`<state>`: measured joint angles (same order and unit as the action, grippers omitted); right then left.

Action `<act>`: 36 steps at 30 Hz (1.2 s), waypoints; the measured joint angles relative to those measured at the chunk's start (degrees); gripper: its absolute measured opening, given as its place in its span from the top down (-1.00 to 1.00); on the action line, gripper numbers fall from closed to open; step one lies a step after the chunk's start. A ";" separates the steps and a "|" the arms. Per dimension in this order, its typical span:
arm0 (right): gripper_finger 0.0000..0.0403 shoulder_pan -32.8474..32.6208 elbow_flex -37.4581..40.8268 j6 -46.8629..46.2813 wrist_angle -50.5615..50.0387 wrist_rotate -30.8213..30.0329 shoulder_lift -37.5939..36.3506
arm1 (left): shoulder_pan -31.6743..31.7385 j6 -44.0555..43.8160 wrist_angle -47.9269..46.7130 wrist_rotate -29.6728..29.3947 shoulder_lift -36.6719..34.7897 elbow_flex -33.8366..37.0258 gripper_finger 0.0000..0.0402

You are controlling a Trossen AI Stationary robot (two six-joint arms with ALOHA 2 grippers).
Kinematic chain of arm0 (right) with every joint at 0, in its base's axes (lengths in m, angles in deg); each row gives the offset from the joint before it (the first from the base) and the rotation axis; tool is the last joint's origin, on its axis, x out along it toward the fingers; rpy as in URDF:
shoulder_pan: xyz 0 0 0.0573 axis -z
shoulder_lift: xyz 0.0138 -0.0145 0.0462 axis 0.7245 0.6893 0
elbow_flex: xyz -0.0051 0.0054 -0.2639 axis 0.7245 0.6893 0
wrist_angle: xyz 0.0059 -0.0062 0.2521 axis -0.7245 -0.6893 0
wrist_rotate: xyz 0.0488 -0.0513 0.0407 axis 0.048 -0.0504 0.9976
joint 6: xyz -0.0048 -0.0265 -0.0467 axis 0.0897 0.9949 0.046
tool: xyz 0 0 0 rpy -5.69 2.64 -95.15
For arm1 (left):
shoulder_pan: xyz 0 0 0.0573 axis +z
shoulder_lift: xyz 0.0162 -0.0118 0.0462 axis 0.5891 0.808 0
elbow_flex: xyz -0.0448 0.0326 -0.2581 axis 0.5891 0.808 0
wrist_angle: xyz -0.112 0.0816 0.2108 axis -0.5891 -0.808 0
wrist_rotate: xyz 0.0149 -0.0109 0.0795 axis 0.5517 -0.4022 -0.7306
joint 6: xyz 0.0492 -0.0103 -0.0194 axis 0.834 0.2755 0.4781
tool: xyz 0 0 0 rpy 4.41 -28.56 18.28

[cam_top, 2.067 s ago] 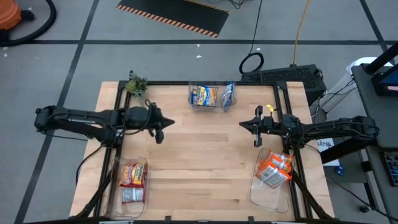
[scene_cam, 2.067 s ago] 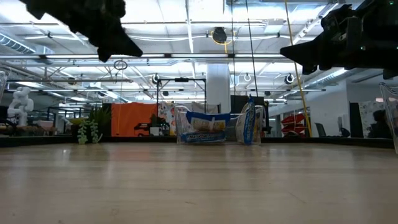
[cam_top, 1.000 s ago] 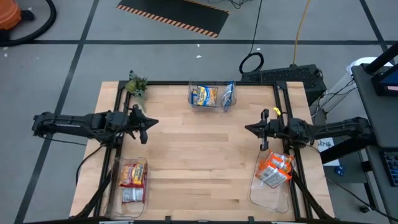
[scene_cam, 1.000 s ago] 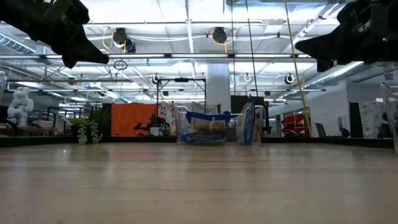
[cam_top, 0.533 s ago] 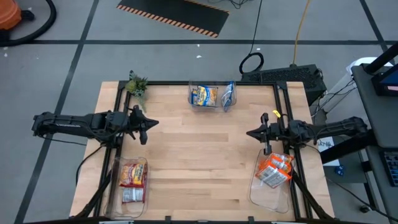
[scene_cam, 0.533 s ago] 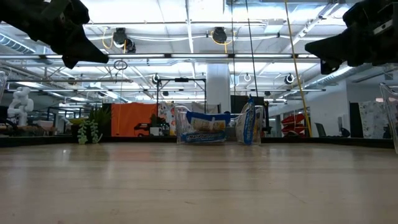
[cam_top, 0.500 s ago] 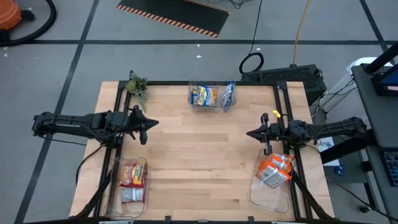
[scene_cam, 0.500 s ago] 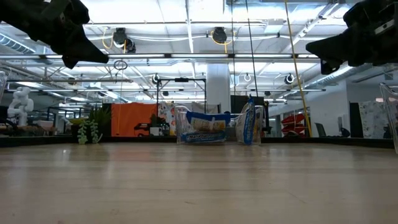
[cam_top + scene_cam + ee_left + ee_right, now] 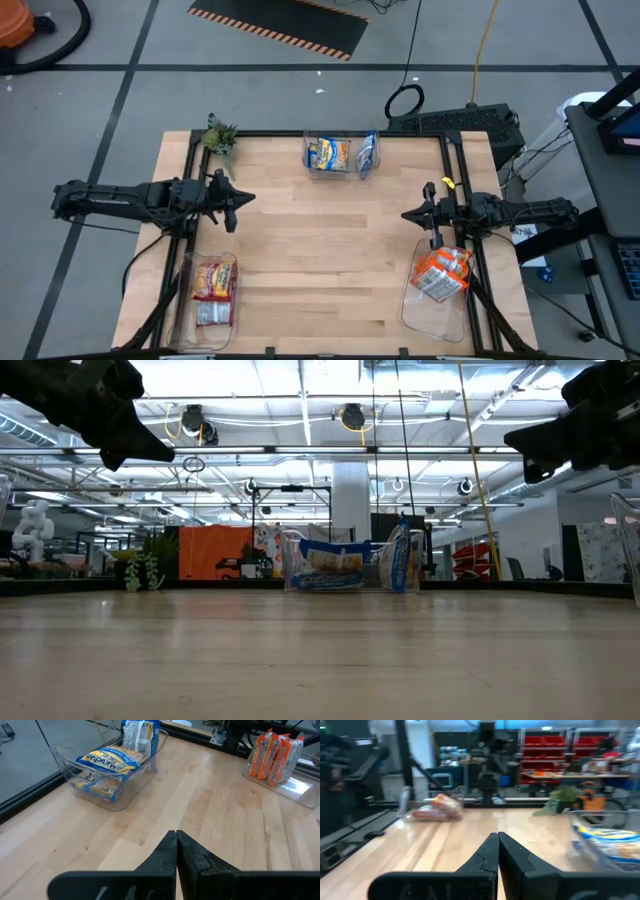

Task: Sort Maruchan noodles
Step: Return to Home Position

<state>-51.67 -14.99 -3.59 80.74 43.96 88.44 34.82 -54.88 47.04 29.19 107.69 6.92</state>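
The Maruchan noodles lie sorted in three clear bins. Blue-and-yellow packets (image 9: 329,154) fill the bin at the far edge (image 9: 107,767). Red-and-white packets (image 9: 213,290) rest in the near-left bin (image 9: 436,809). Orange packets (image 9: 441,272) lean together in the near-right bin (image 9: 276,751). My left gripper (image 9: 248,197) hovers shut over the table's left side, holding nothing. My right gripper (image 9: 406,214) hovers shut by the right edge, just beyond the orange packets, also holding nothing.
A small potted plant (image 9: 220,135) stands at the far-left corner. Black rails (image 9: 192,160) run along the table's left, right and far edges. Bare wood (image 9: 320,260) spans the middle between the three bins.
My right gripper has drawn back toward the table's right edge and sunk a little, staying shut. My left gripper has drawn back toward the left edge and sunk a little. The packets and bins have not moved.
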 joint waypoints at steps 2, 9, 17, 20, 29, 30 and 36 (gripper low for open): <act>1.00 0.01 0.00 -0.33 -0.56 1.96 0.32 | 0.00 0.04 -0.04 0.00 0.00 0.00 0.99; 1.00 0.01 -0.02 0.06 -0.79 1.89 0.34 | 0.00 0.07 -0.16 -0.02 0.02 -0.01 0.99; 1.00 0.01 -0.02 -1.33 -0.53 1.91 0.36 | -0.14 2.37 -0.71 5.09 -1.51 0.00 0.99; 1.00 0.01 -0.02 -1.41 -0.51 1.89 0.36 | -0.76 4.87 -2.91 5.42 -4.60 0.04 1.00; 1.00 0.01 -0.02 -1.43 -0.37 1.86 0.36 | -0.79 5.90 -0.17 4.29 -18.93 8.23 1.00; 1.00 0.01 -0.02 -1.43 -0.37 1.84 0.37 | -0.79 6.60 1.99 4.28 -20.05 9.38 1.00; 1.00 0.01 -0.02 -1.43 -0.35 1.82 0.38 | -0.79 10.51 15.15 4.38 -24.52 17.47 1.00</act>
<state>-51.66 -15.01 -5.02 80.39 45.79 88.82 34.03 -44.36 62.20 33.58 83.17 24.40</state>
